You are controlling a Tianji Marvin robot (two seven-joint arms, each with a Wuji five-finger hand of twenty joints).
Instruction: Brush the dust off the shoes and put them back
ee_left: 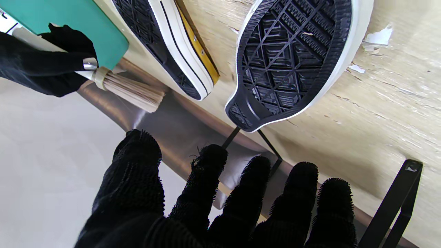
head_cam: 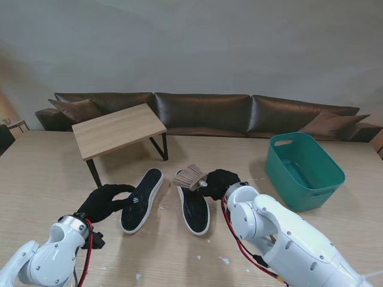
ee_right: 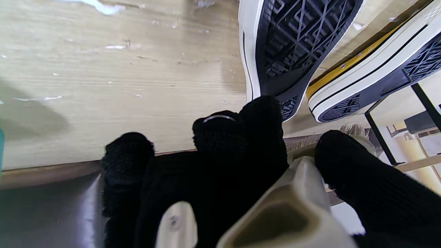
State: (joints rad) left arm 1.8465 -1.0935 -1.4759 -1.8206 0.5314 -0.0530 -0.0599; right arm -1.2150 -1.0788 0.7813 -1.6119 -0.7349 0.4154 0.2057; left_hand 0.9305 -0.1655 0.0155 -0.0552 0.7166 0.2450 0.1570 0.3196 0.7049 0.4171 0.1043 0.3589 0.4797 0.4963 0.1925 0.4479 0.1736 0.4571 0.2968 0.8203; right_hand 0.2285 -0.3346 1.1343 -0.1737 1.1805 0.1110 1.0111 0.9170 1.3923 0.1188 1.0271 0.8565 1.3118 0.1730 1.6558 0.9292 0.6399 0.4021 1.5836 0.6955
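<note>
Sofa (head_cam: 203, 113) of dark leather runs across the middle of the stand's frame behind the wooden table (head_cam: 54, 173); a small bench (head_cam: 118, 129) stands centre-left, a green tub (head_cam: 305, 170) at centre-right; two yellow shoes lie soles up at lower centre, the left shoe (head_cam: 142, 200) just beside the left hand (head_cam: 105, 202), the right shoe (head_cam: 192, 206) beside the right hand (head_cam: 220, 183); the left hand holds nothing, its gloved fingers (ee_left: 210, 179) spread apart, short of the sole; the right hand is closed around the handle of a brush (head_cam: 190, 177), whose pale bristles hang at the heel end of the right shoe; white scraps (head_cam: 224, 260) dot the table at the lower edge.
</note>
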